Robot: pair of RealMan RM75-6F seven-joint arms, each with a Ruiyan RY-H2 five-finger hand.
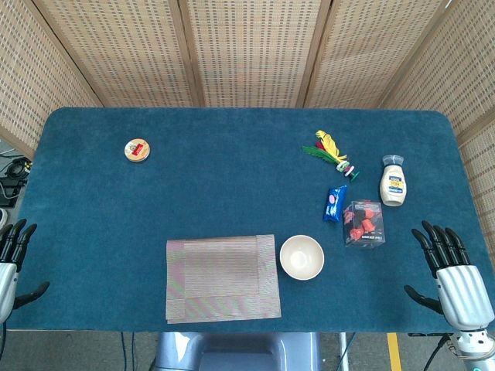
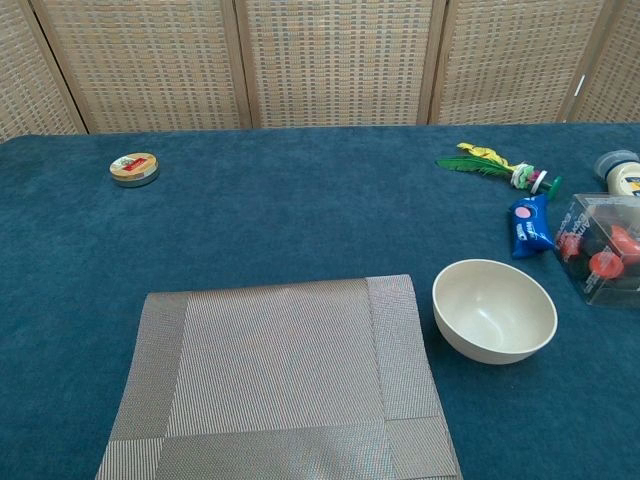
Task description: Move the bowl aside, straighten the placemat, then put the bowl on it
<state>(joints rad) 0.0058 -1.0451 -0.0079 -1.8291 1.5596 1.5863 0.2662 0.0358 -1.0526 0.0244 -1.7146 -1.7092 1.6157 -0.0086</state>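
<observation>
While both hands rest with fingers spread, holding nothing, the cream bowl sits upright at ten o'clock from the right hand, well apart, just beside the placemat; left hand at left edge.

A: Lighting, head view?
B: Bright, even, diffuse, from overhead. Shadows faint; a soft one hugs the bowl at lower centre. Slight sheen on the mat.

A: Chest view?
B: Same soft light. The bowl's inside is lit pale, with a thin shadow under its rim. Glare on the clear box at the right edge.

A: Sharpness?
B: Both in focus, no motion blur. The table edges bow slightly in the head view; moiré shimmer on the screens along the top.
</observation>
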